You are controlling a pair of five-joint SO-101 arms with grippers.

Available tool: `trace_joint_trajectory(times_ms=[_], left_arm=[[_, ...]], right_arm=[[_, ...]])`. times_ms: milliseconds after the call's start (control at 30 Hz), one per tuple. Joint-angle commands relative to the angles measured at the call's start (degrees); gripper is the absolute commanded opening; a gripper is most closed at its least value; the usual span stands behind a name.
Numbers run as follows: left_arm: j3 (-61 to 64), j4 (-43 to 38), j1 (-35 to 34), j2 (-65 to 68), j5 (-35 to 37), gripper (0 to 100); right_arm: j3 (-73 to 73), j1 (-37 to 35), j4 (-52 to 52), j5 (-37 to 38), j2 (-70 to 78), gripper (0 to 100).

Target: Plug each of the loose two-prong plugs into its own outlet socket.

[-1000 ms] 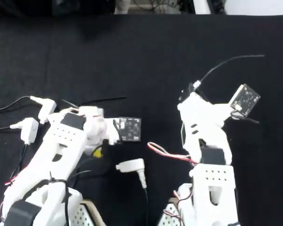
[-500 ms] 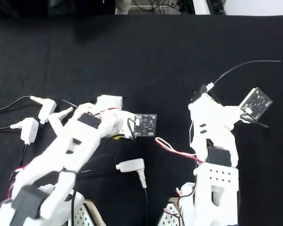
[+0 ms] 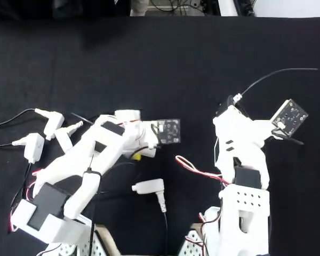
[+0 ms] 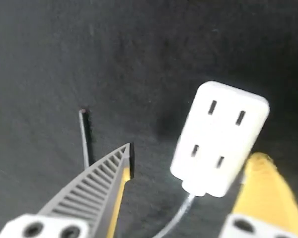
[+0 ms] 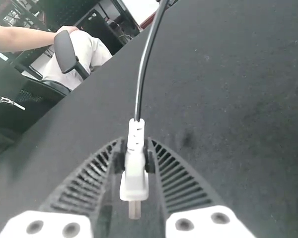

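A white outlet block (image 4: 218, 139) with two pairs of slots and a white cord lies on the black mat between the fingers of my open left gripper (image 4: 193, 153), closer to the yellow finger (image 4: 263, 193). From above, the left gripper (image 3: 137, 153) sits under the left arm near the table's middle. My right gripper (image 5: 135, 148) is shut on a small white plug (image 5: 134, 171) whose black cable (image 5: 146, 64) runs away from it. In the high view the right gripper (image 3: 230, 104) is at the right, its black cable (image 3: 272, 74) arcing to the far right.
A white plug (image 3: 148, 186) with a black cord lies near the front, between the arms. Several white adapters (image 3: 33, 146) with cords lie at the left, one (image 3: 53, 120) farther back. A thin black wire (image 4: 84, 136) lies beside the left gripper's grey finger.
The left arm has swung right and away from the front edge, with its wrist now nearer the table's middle. The right arm shifted right a second ago and has since kept still, plug in grip.
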Motion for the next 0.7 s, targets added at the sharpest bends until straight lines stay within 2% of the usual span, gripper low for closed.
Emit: trace_joint_trajectory(times_ms=[0, 133, 333, 400, 500, 600, 667], left_arm=[[-3.03, 3.25, 1.71, -1.05, 6.95, 20], [-4.00, 11.43, 4.53, -1.23, 9.49, 5], [-9.01, 22.51, 6.20, -1.76, 15.03, 4], [-13.93, 28.48, 5.41, -1.76, 19.87, 4], [-20.97, 34.73, 3.38, -1.41, 30.77, 4], [-22.90, 36.13, 2.42, -1.14, 41.32, 4], [-21.67, 36.22, 3.03, -1.14, 43.52, 4]], right_arm=[[-3.74, 0.70, 0.09, 0.70, -1.54, 1.2], [-3.74, 0.70, 0.09, 0.70, -1.54, 1.2], [-3.56, 0.70, 0.09, 0.70, -1.45, 1.2], [-3.47, 0.70, 0.09, 0.70, -1.45, 1.2], [-3.38, -0.26, 0.09, 0.70, -1.45, 1.2], [-2.51, -3.34, 0.44, 0.70, -1.36, 1.2], [-1.98, -6.15, 0.44, 0.79, -1.45, 1.2]])
